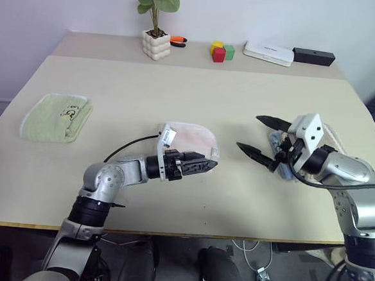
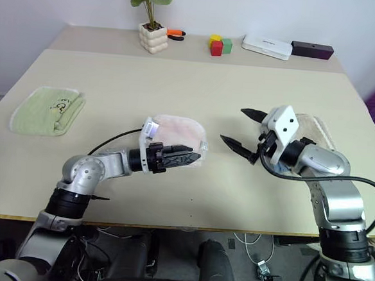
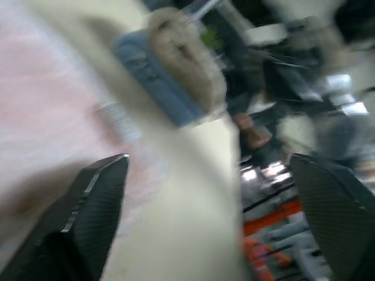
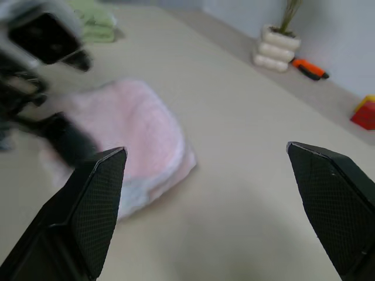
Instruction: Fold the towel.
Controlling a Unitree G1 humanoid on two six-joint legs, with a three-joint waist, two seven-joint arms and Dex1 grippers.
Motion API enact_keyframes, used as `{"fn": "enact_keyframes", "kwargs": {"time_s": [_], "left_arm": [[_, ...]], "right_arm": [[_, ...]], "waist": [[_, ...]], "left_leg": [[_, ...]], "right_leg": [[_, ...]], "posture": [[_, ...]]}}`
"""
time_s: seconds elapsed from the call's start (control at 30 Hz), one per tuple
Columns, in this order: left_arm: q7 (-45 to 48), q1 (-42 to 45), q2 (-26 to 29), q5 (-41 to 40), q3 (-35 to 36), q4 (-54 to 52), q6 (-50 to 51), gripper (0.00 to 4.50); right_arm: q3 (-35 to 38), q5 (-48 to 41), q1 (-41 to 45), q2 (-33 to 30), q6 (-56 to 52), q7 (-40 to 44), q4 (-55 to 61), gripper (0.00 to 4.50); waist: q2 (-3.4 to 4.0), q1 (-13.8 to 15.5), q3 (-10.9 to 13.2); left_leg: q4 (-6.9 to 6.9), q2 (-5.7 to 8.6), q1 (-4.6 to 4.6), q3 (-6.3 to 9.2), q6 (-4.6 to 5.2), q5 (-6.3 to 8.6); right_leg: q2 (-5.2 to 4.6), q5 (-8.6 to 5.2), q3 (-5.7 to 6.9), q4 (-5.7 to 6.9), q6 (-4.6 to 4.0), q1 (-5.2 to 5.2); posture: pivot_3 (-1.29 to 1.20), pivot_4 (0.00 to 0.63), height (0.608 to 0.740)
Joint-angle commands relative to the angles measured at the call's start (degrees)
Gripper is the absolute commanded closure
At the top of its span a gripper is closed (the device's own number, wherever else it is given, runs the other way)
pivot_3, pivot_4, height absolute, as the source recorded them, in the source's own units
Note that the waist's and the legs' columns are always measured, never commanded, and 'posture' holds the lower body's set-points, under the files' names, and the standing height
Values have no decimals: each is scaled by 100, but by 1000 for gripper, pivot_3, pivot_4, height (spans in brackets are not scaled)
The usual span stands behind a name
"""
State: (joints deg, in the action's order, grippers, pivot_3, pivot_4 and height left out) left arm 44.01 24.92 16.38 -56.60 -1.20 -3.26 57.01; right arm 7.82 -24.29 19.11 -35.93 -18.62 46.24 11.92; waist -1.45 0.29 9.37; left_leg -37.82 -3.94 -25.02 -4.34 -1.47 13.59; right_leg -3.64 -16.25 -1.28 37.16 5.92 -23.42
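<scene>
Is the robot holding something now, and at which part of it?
Nothing is held. The left gripper is open beside the pink towel, and the right gripper is open above the table.

The left claw covers the pink towel's near edge. The right arm hides most of the beige towel. The left wrist view is smeared.
</scene>
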Motion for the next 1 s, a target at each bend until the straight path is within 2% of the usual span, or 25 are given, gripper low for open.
{"fn": "enact_keyframes", "kwargs": {"time_s": [0.03, 0.13, 0.17, 0.23, 0.3, 0.37, 0.47, 0.5, 0.6, 0.73, 0.83, 0.93, 1.0], "left_arm": [[106, 46, -88, -600, 514, -553, -69, 31], [-359, 179, -220, -631, 947, -373, -292, 31], [-467, 219, -274, -635, 1086, -316, -402, 268], [-743, 300, -379, -538, 1360, -172, -716, 866], [-1010, 449, -501, -347, 1695, 138, -1251, 1857], [-1217, 529, -588, 101, 1751, 371, -1815, 2904], [-1335, 489, -756, 435, 1598, 457, -2146, 4463], [-1404, 461, -835, 498, 1551, 458, -2198, 4500], [-1588, 348, -1034, 1100, 1233, 509, -2628, 4500], [-1673, 396, -1156, 1773, 863, 897, -2976, 4500], [-1656, 420, -1183, 2102, 669, 1196, -3054, 4500], [-1777, 388, -1166, 2353, 564, 1414, -2920, 4500], [-1834, 328, -1106, 2555, 489, 1486, -2905, 4500]], "right_arm": [[278, -129, 476, 529, -11, -775, -213, 0], [134, 83, 612, 1031, 62, -1373, -178, 0], [112, 69, 605, 1184, 10, -1524, -120, 0], [101, 17, 588, 1552, -173, -1958, -26, 561], [-198, 233, 419, 1925, -205, -2327, 141, 1346], [-538, 535, 227, 2217, -176, -2633, 313, 2442], [-753, 458, 89, 2603, -356, -2855, 542, 4007], [-895, 528, 48, 2639, -381, -2855, 592, 4447], [-1266, 801, 8, 2787, -396, -2987, 465, 4447], [-1590, 1433, 194, 2869, -696, -3444, -379, 4447], [-1913, 1834, 294, 2852, -533, -3445, -714, 4447], [-1782, 1822, 279, 3041, -624, -3591, -994, 4447], [-1811, 2009, 204, 2942, -583, -3622, -1133, 4447]], "waist": [[3, -2, 1], [3, 21, 1], [3, 26, 1], [3, 28, 1], [4, 32, 2], [4, 23, 2], [6, 18, 3], [6, 27, 3], [6, 32, 2], [5, 24, 2], [6, 17, 2], [6, -7, 2], [6, -14, 2]], "left_leg": [[0, 0, 0, 1, 0, 0], [-1, 1, 0, 0, 0, 0], [-2, 1, 0, 0, 0, 0], [-2, 1, 0, 0, 0, 0], [-2, 1, -2, 0, 0, 0], [-2, 1, -2, 0, 0, 0], [1, 1, -2, -2, 0, 0], [0, 1, -6, -3, 0, 0], [-5, 2, -12, -2, 0, 0], [-5, 2, -11, -1, 0, 0], [-5, 2, -12, -2, 0, 0], [-2, 2, -17, -1, 0, 0], [0, 1, -18, -1, 0, 0]], "right_leg": [[0, 0, 1, 1, 1, 0], [0, 6, 0, 1, 12, 1], [0, 7, 0, 1, 13, 1], [0, 8, 1, 0, 14, 1], [0, 8, 1, 2, 15, 1], [0, 8, 1, 2, 16, 1], [1, 10, 1, 2, 18, -2], [0, 11, 1, 1, 19, -4], [0, 11, 2, 0, 19, -4], [1, 10, 2, 1, 18, -4], [2, 10, 2, 1, 18, -7], [3, 11, 2, 1, 21, -15], [4, 12, 3, 2, 22, -16]], "posture": [[0, 150, 735], [0, 150, 735], [0, 150, 735], [0, 150, 735], [0, 150, 735], [0, 150, 735], [0, 150, 735], [0, 150, 735], [0, 150, 735], [0, 150, 735], [0, 150, 735], [0, 150, 735], [0, 150, 735]]}}
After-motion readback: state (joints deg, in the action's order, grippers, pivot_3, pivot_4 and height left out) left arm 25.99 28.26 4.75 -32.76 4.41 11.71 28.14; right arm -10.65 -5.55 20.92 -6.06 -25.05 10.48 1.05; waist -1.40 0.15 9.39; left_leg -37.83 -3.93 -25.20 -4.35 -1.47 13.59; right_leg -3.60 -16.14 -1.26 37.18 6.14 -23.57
